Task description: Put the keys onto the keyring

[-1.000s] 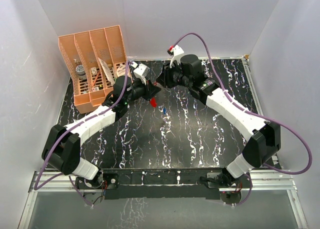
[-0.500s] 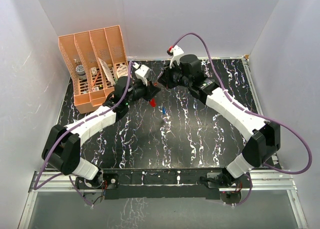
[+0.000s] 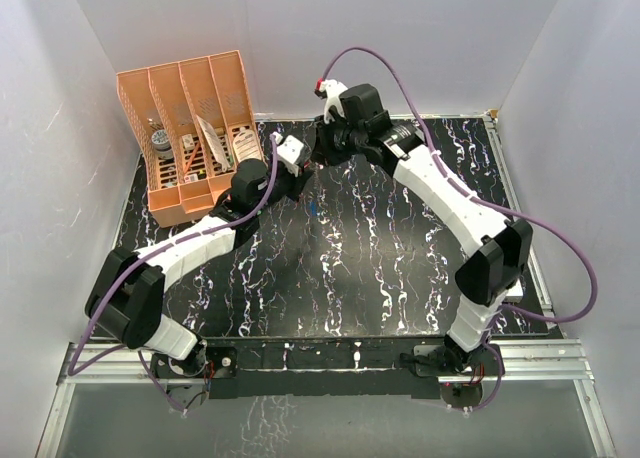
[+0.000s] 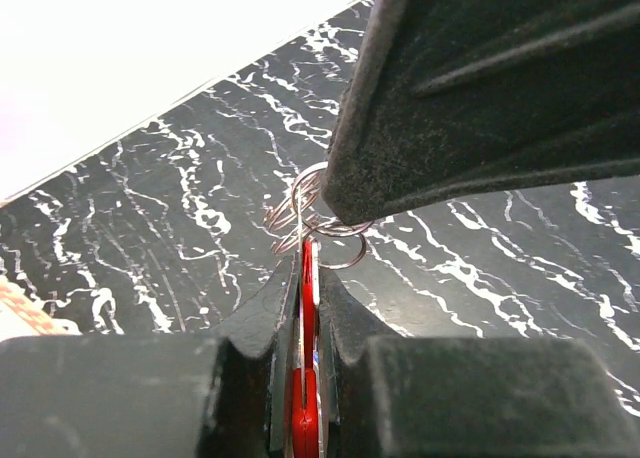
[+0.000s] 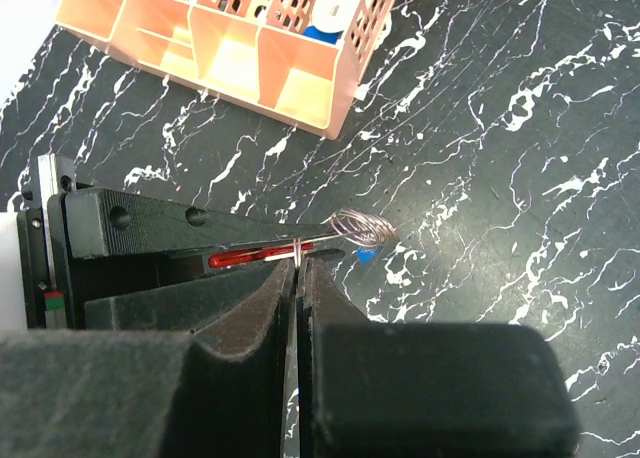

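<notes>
My left gripper [image 3: 300, 174] [image 4: 305, 268] is shut on the red-headed key, which shows edge-on as a red strip with a whitish band. Silver wire coils [image 4: 312, 216] hang at its tip. My right gripper [image 3: 316, 156] [image 5: 298, 263] meets it from the far side and is shut on a thin strand of that wire, where it crosses the red strip [image 5: 250, 257]. The right finger [image 4: 480, 88] looms over the coils [image 5: 362, 228]. The blue-headed key [image 3: 316, 210] [image 5: 367, 255] hangs below the grippers.
An orange slotted organizer [image 3: 190, 128] [image 5: 250, 48] with small items stands at the back left, close to the left arm. The black marbled table [image 3: 400, 268] has white walls on three sides. The right arm's cable [image 3: 560, 248] loops on the right.
My right gripper has turned a little and now meets the left gripper. The left gripper has shifted slightly toward the back. The red piece hanging below it no longer shows from above.
</notes>
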`<state>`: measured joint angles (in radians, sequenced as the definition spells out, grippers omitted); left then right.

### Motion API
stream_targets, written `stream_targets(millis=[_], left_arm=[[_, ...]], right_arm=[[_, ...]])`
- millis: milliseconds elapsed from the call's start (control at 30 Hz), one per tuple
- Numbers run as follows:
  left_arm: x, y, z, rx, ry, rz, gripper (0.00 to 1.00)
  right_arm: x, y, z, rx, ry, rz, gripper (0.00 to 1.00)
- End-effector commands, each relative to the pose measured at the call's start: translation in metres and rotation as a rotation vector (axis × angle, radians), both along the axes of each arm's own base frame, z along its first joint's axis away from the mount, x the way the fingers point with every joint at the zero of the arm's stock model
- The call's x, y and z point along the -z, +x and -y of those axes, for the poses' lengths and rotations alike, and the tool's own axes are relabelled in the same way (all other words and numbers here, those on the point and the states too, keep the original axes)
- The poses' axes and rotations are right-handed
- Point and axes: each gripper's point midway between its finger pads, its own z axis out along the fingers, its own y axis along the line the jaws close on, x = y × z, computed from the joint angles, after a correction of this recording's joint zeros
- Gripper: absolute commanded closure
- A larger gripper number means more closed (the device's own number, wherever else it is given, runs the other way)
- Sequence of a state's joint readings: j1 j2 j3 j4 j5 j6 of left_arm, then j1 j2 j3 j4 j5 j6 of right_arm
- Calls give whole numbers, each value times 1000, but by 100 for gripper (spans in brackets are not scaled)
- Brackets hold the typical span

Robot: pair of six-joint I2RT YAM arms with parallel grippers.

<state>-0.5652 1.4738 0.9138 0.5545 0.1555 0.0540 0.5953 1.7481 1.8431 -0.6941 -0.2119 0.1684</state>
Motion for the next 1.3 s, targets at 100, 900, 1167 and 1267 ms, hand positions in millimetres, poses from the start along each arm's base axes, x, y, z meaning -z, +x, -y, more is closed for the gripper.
stream_targets(millis=[100, 900, 1167, 1267], left_arm=[[-1, 30, -39, -204, 91, 93, 94], [-19, 35, -52, -242, 146, 290, 100], [-19, 21, -42, -176, 91, 191, 100], [-27, 12, -35, -134, 42, 140, 100]], right_arm=[[4, -16, 3, -63, -62, -103, 100], [9, -23, 13, -70, -108, -147, 100], [-28, -7, 13, 11, 15, 10, 75], [-36, -11, 16, 20, 79, 91, 70]])
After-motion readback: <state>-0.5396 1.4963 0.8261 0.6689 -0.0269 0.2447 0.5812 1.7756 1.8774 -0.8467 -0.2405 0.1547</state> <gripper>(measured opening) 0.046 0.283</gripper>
